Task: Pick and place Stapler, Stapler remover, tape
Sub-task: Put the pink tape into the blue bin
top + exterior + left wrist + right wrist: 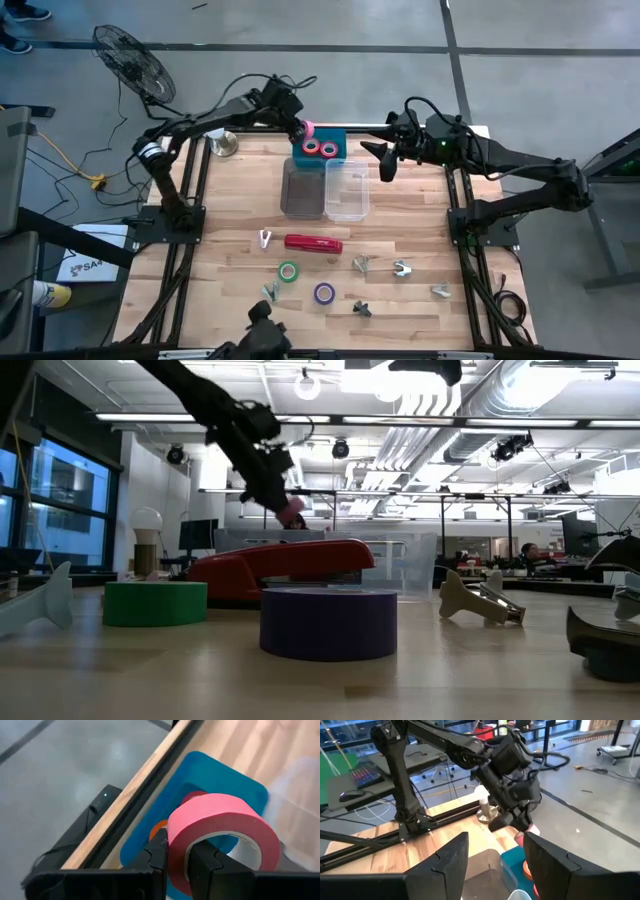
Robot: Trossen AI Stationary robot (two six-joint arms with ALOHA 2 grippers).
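Observation:
A pink tape roll (pixel 220 820) hangs over the blue bin (pixel 335 137) at the table's far edge, and my left gripper (pixel 303 128) is shut on it. Two more tape rolls (pixel 320 149) lie in that bin. The red stapler (pixel 313 243) lies flat mid-table, with a green tape roll (pixel 288 271) and a purple one (pixel 324 293) nearer the front. Several pale staple removers (pixel 401 268) are scattered around them. My right gripper (pixel 382 160) hovers open and empty to the right of the bin. My left gripper pinches the pink roll's wall (pixel 176 836), one finger (pixel 159 851) outside the ring and the other (pixel 202 862) inside its pale core. The fingers slant down from the table's left. The roll is lifted clear above the blue bin, tilted.
One dark grey and one clear plastic container (pixel 302 187) (pixel 347 189) stand side by side just in front of the blue bin. A light bulb on a metal base (pixel 224 143) stands at the far left. Staple removers lie to the left and right of the stapler.

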